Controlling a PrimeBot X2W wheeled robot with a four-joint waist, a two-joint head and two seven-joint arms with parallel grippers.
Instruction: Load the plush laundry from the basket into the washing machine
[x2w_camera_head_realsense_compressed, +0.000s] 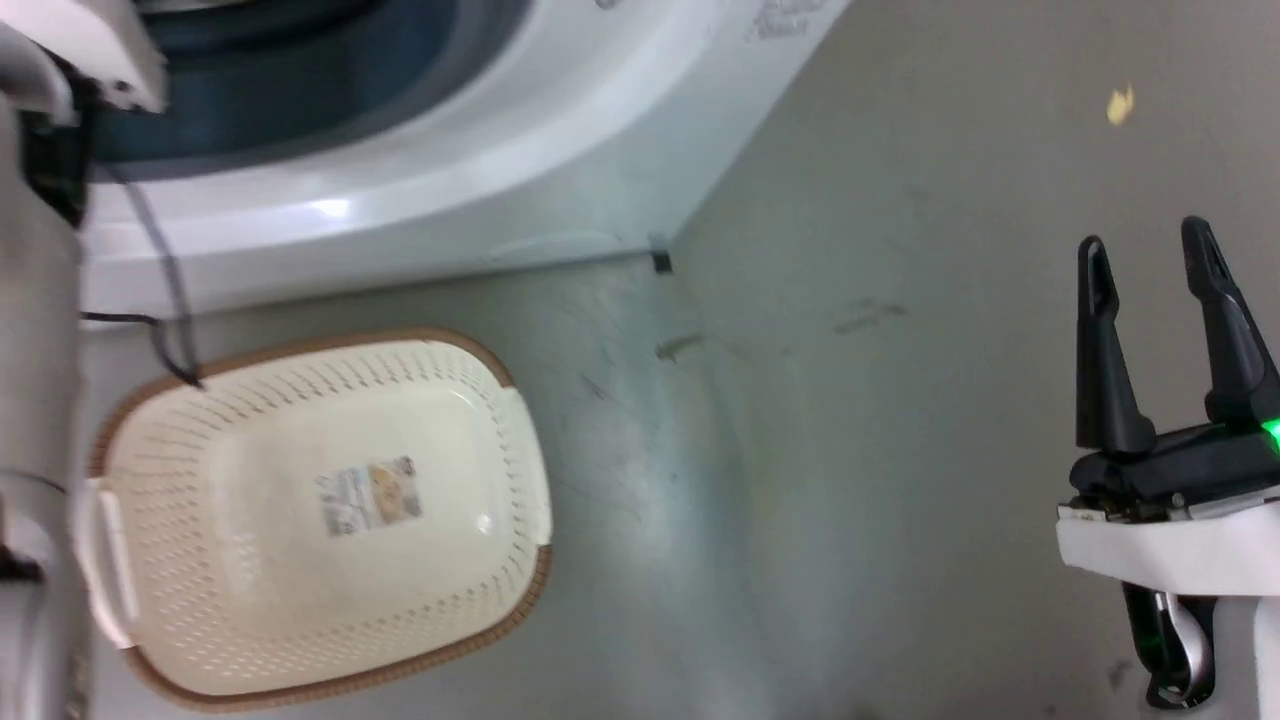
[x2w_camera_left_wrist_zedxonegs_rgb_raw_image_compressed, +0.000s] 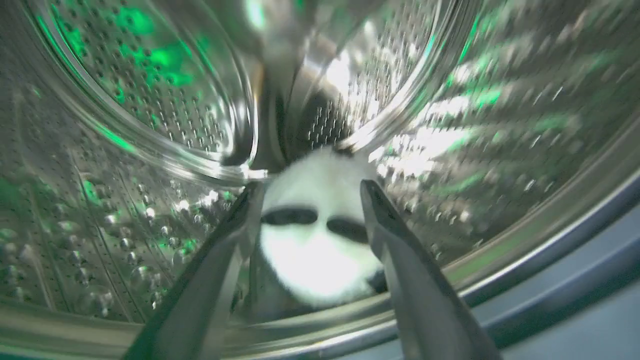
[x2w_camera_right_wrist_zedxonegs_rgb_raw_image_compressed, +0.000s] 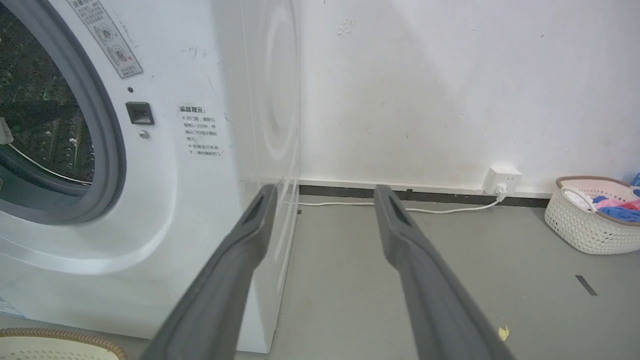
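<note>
The panda toy (x2w_camera_left_wrist_zedxonegs_rgb_raw_image_compressed: 315, 250) lies inside the steel drum (x2w_camera_left_wrist_zedxonegs_rgb_raw_image_compressed: 150, 100) of the washing machine (x2w_camera_head_realsense_compressed: 450, 180), its face towards my left wrist camera. My left gripper (x2w_camera_left_wrist_zedxonegs_rgb_raw_image_compressed: 310, 187) reaches into the drum and is open, its fingers spread on either side of the toy and not pinching it. In the head view my pale left forearm (x2w_camera_head_realsense_compressed: 35, 350) runs up the left edge into the washer. The cream basket (x2w_camera_head_realsense_compressed: 300, 400) sits on the floor before the washer with only its label (x2w_camera_head_realsense_compressed: 368, 495) inside. My right gripper (x2w_camera_head_realsense_compressed: 1143, 238) hangs open over bare floor, holding nothing.
The washer's front (x2w_camera_right_wrist_zedxonegs_rgb_raw_image_compressed: 200, 200) and grey door ring (x2w_camera_right_wrist_zedxonegs_rgb_raw_image_compressed: 107, 150) stand left of my right gripper (x2w_camera_right_wrist_zedxonegs_rgb_raw_image_compressed: 325, 192). A second basket with coloured clothes (x2w_camera_right_wrist_zedxonegs_rgb_raw_image_compressed: 590, 220) stands by the wall, near a socket (x2w_camera_right_wrist_zedxonegs_rgb_raw_image_compressed: 502, 180) and its cord. A black cable (x2w_camera_head_realsense_compressed: 165, 280) hangs over the basket's far rim.
</note>
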